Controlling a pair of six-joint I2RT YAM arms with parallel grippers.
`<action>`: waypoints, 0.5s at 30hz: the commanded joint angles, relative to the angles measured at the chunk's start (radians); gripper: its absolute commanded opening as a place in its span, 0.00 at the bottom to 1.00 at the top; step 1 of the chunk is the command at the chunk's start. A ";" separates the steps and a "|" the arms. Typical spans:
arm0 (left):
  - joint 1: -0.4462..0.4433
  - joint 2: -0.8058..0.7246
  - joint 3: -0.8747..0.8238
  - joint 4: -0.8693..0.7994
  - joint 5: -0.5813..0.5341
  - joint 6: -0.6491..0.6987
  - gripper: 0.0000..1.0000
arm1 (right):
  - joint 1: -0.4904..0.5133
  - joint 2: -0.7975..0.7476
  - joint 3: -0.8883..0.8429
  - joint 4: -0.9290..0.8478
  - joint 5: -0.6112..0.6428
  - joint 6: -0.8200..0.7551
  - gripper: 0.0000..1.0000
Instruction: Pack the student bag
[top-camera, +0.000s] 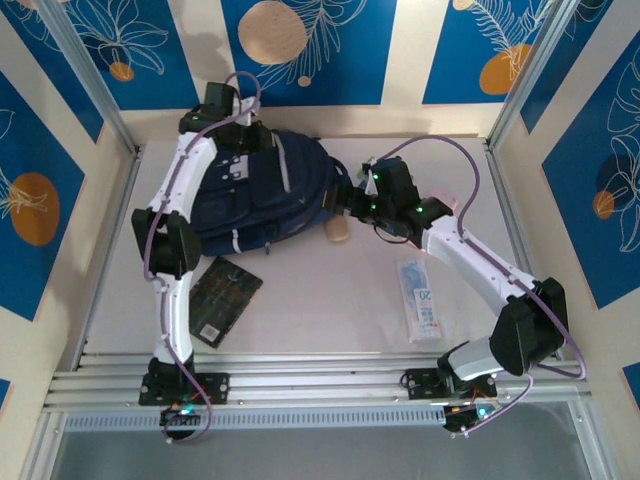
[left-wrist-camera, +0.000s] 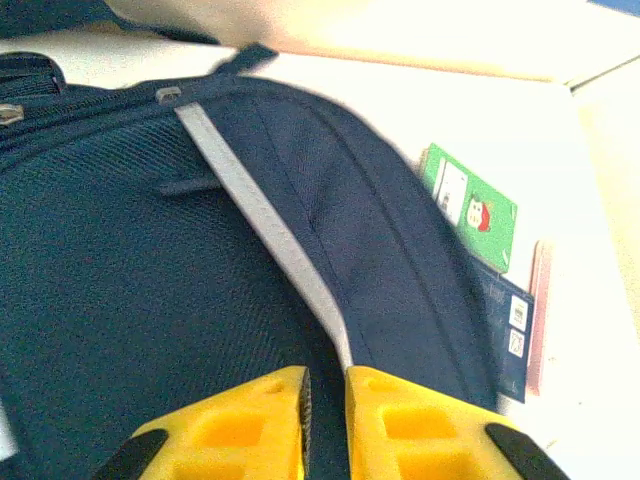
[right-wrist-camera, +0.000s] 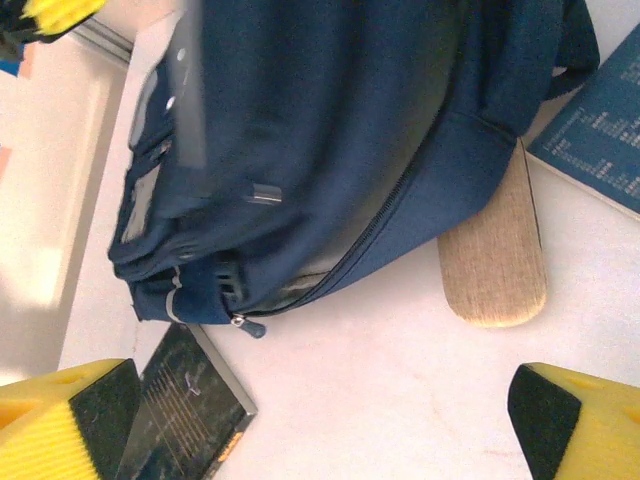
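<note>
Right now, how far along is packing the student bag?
Early. Done: the student bag has its zipper partly open. In hand: nothing; the right gripper is open beside it, the left gripper sits nearly closed on its fabric, grip unclear. Left: black booklet, clear packet, tan pouch, blue book and green card lie outside.

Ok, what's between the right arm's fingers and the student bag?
Mostly bare table in the right wrist view; a dark book at left, a tan pouch by the student bag at right.
</note>
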 joint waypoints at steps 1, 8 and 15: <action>-0.046 0.010 0.034 0.042 0.011 -0.037 0.32 | 0.007 -0.041 -0.044 0.020 -0.015 -0.030 0.96; -0.046 -0.216 -0.161 0.035 -0.145 -0.103 0.47 | 0.054 -0.082 -0.092 0.039 -0.068 -0.101 0.93; -0.028 -0.771 -0.884 0.214 -0.301 -0.355 0.59 | 0.190 -0.019 -0.113 0.091 -0.155 -0.150 0.91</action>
